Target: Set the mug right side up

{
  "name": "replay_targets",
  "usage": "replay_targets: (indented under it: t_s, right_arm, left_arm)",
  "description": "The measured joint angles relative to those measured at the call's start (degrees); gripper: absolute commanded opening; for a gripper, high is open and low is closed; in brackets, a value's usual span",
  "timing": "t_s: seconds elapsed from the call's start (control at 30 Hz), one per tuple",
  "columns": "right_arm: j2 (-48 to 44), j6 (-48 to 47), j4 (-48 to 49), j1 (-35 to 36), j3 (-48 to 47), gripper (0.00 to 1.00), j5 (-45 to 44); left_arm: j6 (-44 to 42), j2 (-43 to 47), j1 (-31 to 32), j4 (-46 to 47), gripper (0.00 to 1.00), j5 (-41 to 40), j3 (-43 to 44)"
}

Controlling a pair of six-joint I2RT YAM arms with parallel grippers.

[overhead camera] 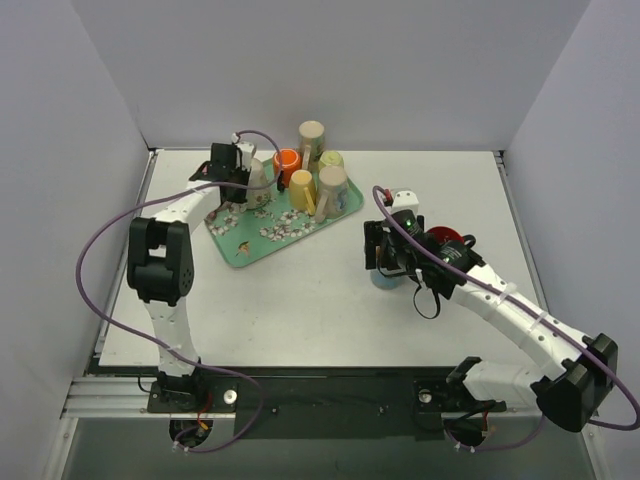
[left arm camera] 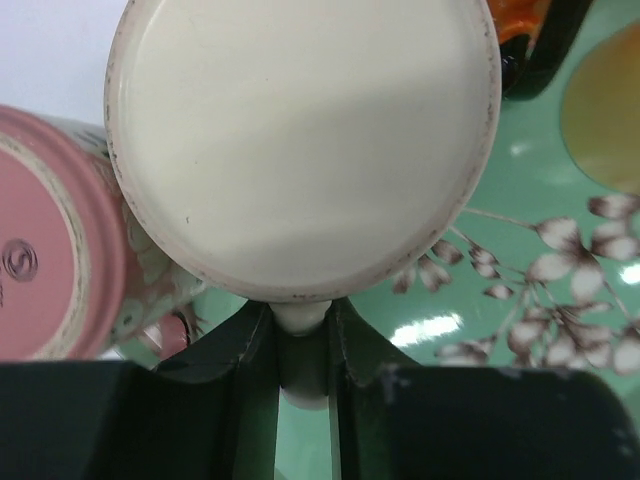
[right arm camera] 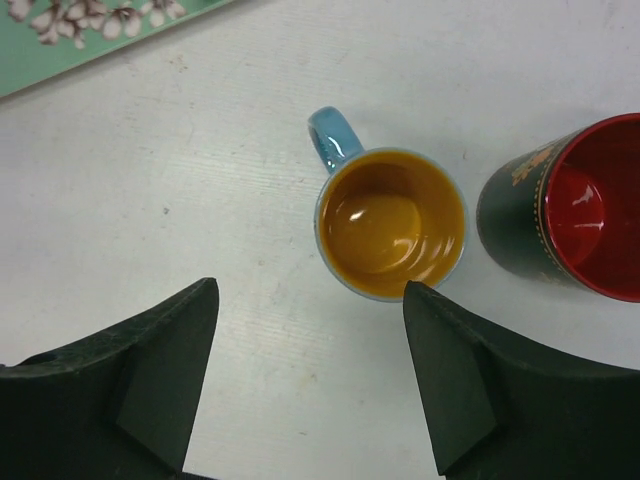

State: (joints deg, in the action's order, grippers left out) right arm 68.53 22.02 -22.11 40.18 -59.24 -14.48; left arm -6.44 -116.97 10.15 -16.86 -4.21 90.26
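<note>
An upside-down cream mug [left arm camera: 300, 140] stands on the green flowered tray [left arm camera: 560, 330], its flat base facing the left wrist camera. My left gripper [left arm camera: 300, 335] is shut on this mug's handle [left arm camera: 300, 318], which sits pinched between the two black fingers. From above, that gripper [overhead camera: 240, 176] is at the tray's far left corner by the cream mug [overhead camera: 260, 186]. My right gripper [right arm camera: 310, 300] hangs open over bare table, holding nothing. Just beyond its fingertips, a blue mug [right arm camera: 390, 220] with a mustard inside stands upright.
A pink-based mug [left arm camera: 50, 260] lies against the cream one. Several more mugs crowd the tray [overhead camera: 250, 245], among them orange [overhead camera: 287, 162], yellow [overhead camera: 302, 188] and beige [overhead camera: 332, 185]. A dark green mug with a red inside [right arm camera: 570, 210] stands upright right of the blue mug.
</note>
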Motion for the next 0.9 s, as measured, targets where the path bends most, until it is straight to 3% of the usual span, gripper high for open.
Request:
replay_targets:
  t_s: [0.23,0.67,0.9]
  right_arm:
    - [-3.56,1.16,1.84,4.00,0.28,0.70,2.97]
    - [1.25,9.70,29.70,10.40,3.89,0.72,14.71]
    - [3.96,11.93,38.91,9.62,2.95,0.72,15.65]
  left_arm:
    - [7.37,10.73,-1.68,-9.51,0.00,9.92,-4.74]
    - [26.05,25.55,-8.66,-12.48,0.00,35.82,-9.14]
    - [28.76,37.42,-1.09,-12.24,0.00,40.87,-11.17]
